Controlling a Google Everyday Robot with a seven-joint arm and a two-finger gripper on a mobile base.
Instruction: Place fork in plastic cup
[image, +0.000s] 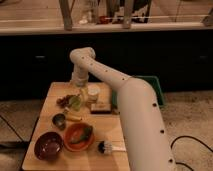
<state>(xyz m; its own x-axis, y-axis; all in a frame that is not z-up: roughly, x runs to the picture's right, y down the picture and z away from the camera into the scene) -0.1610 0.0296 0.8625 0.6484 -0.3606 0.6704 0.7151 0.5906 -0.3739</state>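
While downward, gripper (80, 92) over plastic cup (75, 103).

The single white arm (135, 115) is rising from the lower right, its thick lower link leaning up and to the left toward a rounded elbow joint (82, 55) at the highest point of the reach. From that joint the forearm (79, 71) is bending sharply and pointing straight down. The gripper (80, 93) is hanging at its lower end, directly beneath the wrist (80, 82), aimed downward and sitting low over the far half of the tabletop (47, 112), left of the arm's thick link.
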